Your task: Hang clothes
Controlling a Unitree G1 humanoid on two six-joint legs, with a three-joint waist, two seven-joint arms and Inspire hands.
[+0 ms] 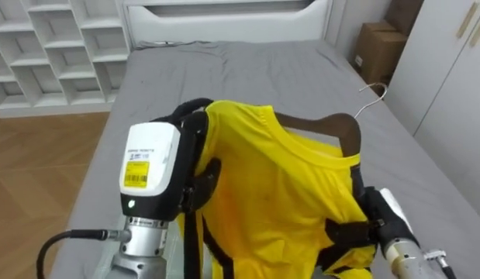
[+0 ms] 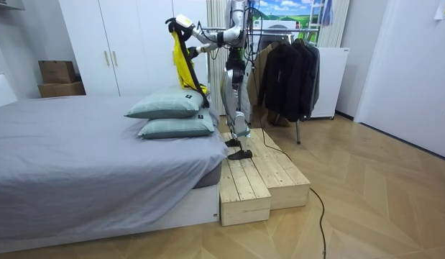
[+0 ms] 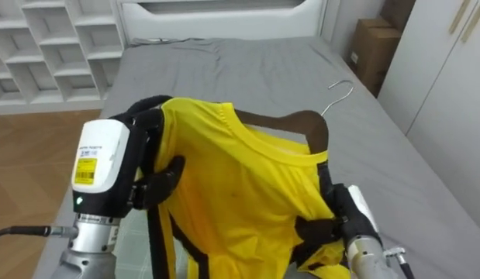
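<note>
Yellow cloth shirt (image 1: pixel 278 186): gripped by left hand (image 1: pixel 195 174) at shoulder, by right hand (image 1: pixel 377 222) at other shoulder.
Dark brown wooden hanger (image 1: pixel 342 125): held across between hands.
Silver wire hook (image 1: pixel 374 101): pointed away, nearer right hand.

I'm working in a home bedroom: a grey bed (image 2: pixel 78 144) is taking up the floor, pillows (image 2: pixel 168 104) are lying stacked, white wardrobes (image 2: pixel 129 43) are lining the wall, and dark clothes (image 2: pixel 283 68) are hanging on a rack (image 2: pixel 297 129).
</note>
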